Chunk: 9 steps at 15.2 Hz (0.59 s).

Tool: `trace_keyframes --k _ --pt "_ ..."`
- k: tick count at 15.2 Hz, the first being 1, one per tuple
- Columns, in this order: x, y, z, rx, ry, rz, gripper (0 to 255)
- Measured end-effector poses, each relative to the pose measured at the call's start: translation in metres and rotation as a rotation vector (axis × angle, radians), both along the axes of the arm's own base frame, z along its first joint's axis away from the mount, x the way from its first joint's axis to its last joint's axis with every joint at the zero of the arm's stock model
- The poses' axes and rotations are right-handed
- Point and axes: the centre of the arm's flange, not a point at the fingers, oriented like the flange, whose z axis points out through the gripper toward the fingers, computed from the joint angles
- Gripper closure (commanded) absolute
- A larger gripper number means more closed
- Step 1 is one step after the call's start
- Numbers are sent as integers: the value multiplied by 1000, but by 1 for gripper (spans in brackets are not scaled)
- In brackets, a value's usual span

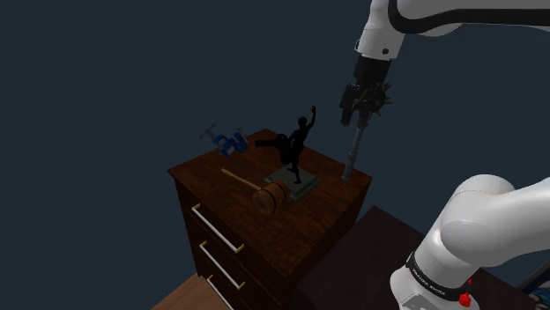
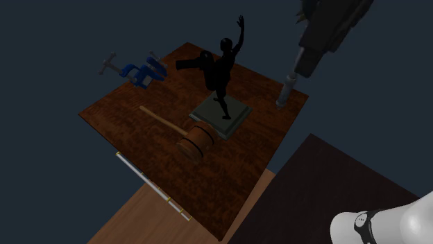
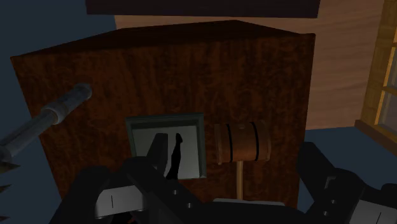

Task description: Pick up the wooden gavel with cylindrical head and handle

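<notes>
The black figurine (image 1: 295, 145) crowds the gavel's (image 1: 271, 195) head on the dresser (image 1: 330, 189), a grey rod (image 1: 352, 154) stands beyond it, and the handle's side lies open towards the blue vise (image 1: 226, 141).

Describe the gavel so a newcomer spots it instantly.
On top of the dark wooden chest of drawers, the brown wooden gavel lies beside the base of the black dancer statuette. Only it has a banded barrel head and thin pale handle; the blue clamp sits apart.
</notes>
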Motion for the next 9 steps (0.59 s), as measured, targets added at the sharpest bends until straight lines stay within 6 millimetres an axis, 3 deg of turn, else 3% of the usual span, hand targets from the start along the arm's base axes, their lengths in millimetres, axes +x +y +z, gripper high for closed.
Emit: trace_keyframes --k 2,9 --pt "4 2 -5 -1 1 2 0" --pt "68 20 -61 -14 13 24 0"
